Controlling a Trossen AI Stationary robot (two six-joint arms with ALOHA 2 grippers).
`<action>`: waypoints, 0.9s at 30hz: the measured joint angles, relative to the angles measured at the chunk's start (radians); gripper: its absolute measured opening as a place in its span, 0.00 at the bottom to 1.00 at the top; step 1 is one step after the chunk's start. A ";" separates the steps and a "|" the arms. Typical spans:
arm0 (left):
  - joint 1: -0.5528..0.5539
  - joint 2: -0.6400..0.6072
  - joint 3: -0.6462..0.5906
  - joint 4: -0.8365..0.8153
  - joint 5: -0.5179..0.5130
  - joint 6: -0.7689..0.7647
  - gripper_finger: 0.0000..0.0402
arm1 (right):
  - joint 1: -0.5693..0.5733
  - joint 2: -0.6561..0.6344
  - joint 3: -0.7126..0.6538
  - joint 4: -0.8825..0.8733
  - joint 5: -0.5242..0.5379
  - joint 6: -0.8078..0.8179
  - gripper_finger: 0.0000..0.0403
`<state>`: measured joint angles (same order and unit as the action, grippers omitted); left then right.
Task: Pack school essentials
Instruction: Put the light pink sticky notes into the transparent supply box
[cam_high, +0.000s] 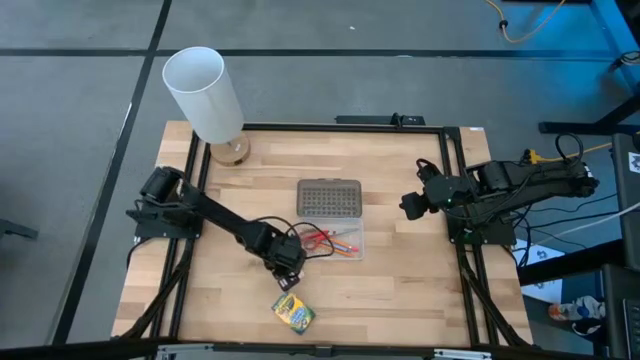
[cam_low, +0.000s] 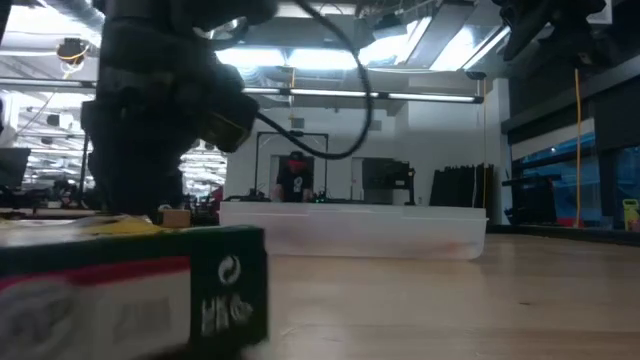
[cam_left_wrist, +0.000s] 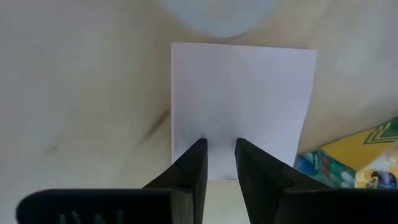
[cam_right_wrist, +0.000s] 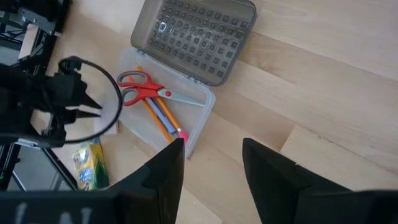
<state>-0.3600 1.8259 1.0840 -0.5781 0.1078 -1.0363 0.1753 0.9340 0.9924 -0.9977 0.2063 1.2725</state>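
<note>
My left gripper (cam_left_wrist: 219, 149) points down over the pale pink sticky-note pad (cam_left_wrist: 242, 106), which lies flat on the table. Its fingers stand a narrow gap apart at the pad's near edge. In the high view this gripper (cam_high: 287, 268) sits by the near-left corner of the clear case (cam_high: 357, 250). The yellow-green crayon box (cam_high: 293, 313) lies flat just nearer. Inside the case lie the red-handled scissors (cam_right_wrist: 140, 87), orange pencils (cam_right_wrist: 158, 121) and a blue-grey pen (cam_right_wrist: 169, 118). My right gripper (cam_right_wrist: 211, 155) waits open at the table's right side, above the wood. My left gripper comes at the pad from above, fingers pointing down at the middle of one edge (cam_left_wrist: 217, 134). The fingertips hide the spot, so I cannot tell whether they touch the pad. The pad lies flat on the table.
The case's grey dotted lid (cam_high: 328, 198) lies open on the far side of the case. A tall white cylinder (cam_high: 205, 92) stands at the far-left corner. Bare wood stretches right of the case and along the near edge. In the low view the crayon box (cam_low: 130, 290) fills the near left.
</note>
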 joint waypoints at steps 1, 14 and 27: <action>0.000 0.018 0.018 0.000 0.018 0.000 0.20 | 0.000 0.000 0.000 0.000 -0.001 -0.004 0.41; 0.021 0.107 0.161 0.043 -0.034 0.036 0.20 | 0.000 0.000 0.000 0.000 -0.043 -0.083 0.41; 0.049 0.094 0.293 0.014 0.015 0.085 0.20 | 0.000 0.000 0.000 0.010 -0.070 -0.100 0.41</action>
<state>-0.3107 1.9196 1.3769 -0.5645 0.1226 -0.9512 0.1753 0.9341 0.9923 -0.9875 0.1360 1.1724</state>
